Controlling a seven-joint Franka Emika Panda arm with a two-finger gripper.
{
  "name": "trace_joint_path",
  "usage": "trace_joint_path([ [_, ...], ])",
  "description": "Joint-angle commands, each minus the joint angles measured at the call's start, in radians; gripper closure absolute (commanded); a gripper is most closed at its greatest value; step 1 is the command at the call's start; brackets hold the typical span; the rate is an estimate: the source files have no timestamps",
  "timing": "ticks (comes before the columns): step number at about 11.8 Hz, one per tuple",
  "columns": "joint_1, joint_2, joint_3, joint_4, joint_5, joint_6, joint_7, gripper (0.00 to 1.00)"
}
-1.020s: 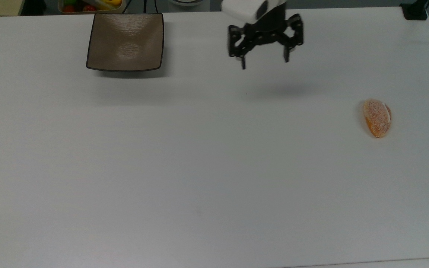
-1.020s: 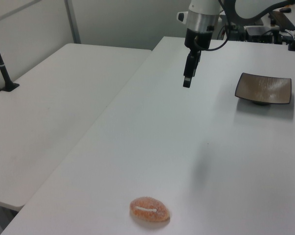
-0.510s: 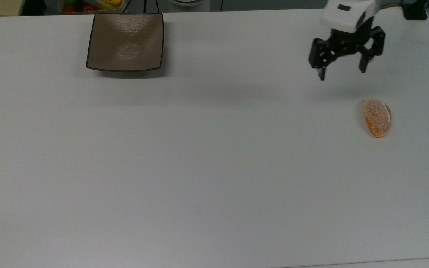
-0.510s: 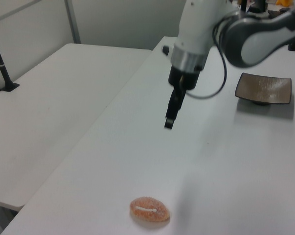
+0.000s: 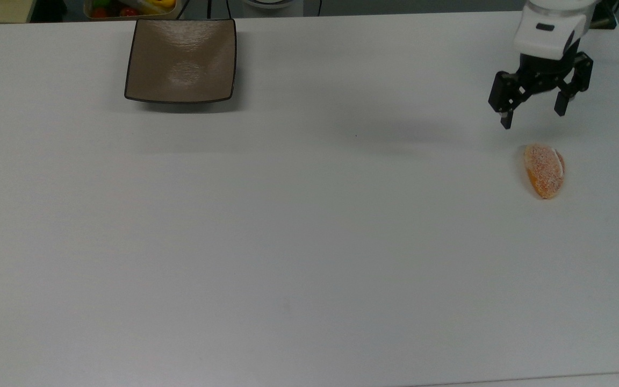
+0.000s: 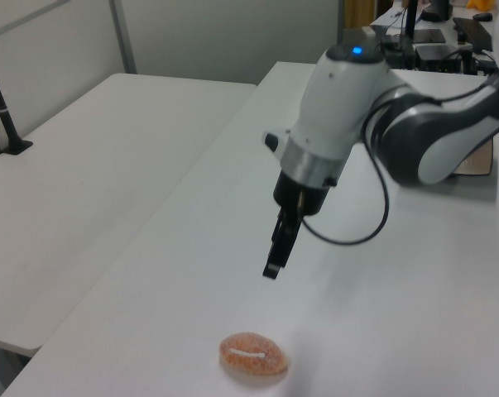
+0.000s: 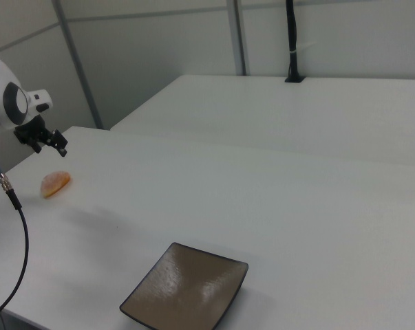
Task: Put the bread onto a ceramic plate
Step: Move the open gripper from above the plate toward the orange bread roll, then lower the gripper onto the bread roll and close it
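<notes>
The bread [image 5: 544, 170] lies flat on the white counter [image 5: 299, 242], near the top view's right edge and a little less than halfway down. Its long axis runs almost straight up and down in the top view, tilted a little so that the lower end sits slightly further toward the top view's right, and the white cream line along its split faces the top view's right. In the left view the bread [image 6: 253, 355] lies crosswise near the bottom edge, with the cream line on top. In the right view it [image 7: 55, 183] sits far to the left, close to the counter's edge. The plate [image 5: 181, 60] rests at the far edge of the counter in the top view's upper left, well apart from the bread, its square sides nearly parallel to the counter's edges; in the right view the plate [image 7: 186, 291] stands in the foreground. Behind it in the top view a tray of colourful fruit [image 5: 129, 7] shows at the top edge. The counter is plain and glossy white; a second white counter [image 6: 92, 174] stands beside it, with grey partition walls and a dark post [image 7: 292, 42] beyond. The pincer [image 5: 535, 117] hangs above the counter just beyond the upper end of the bread in the top view, its fingers spread wide, pointing down, holding nothing and touching nothing. In the left view the pincer [image 6: 274, 263] hovers above the bread.
</notes>
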Motion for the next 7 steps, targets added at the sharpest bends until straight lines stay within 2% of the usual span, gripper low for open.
trace_joint_path([
  [1,0.086,0.105,-0.069,0.083,-0.026,0.046,0.044,0.0],
  [3,0.101,0.156,-0.071,0.134,-0.052,0.052,0.07,0.0],
  [7,0.156,0.219,-0.104,0.135,-0.124,0.108,0.139,0.0],
])
